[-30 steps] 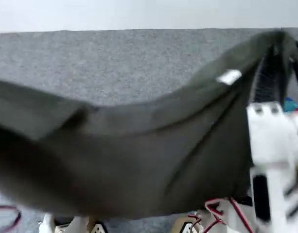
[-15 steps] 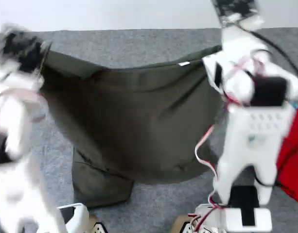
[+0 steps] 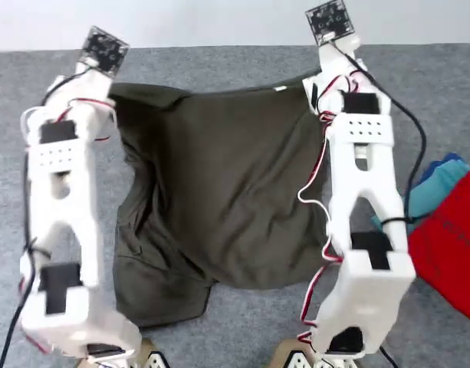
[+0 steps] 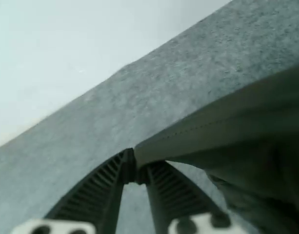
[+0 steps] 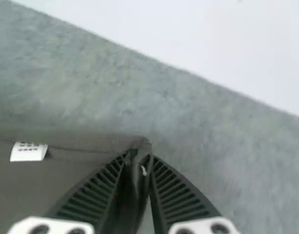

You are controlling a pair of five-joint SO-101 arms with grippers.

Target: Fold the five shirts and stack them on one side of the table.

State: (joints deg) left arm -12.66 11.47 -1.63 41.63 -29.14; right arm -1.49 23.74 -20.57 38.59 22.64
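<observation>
Olive shirt (image 3: 235, 192) has dropped flatter, clamped by left end effector (image 4: 134, 170) and right end effector (image 5: 138, 161).

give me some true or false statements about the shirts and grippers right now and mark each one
1. The left gripper is shut on the edge of the green shirt. True.
2. The right gripper is open and empty. False: it is shut on the green shirt's edge, near the white label.
3. A red shirt lies on the table on the right arm's side. True.
4. The green shirt is folded into a neat square. False: it lies spread out and rumpled.
5. Nothing lies beside the red shirt. False: blue cloth shows next to it.
</observation>
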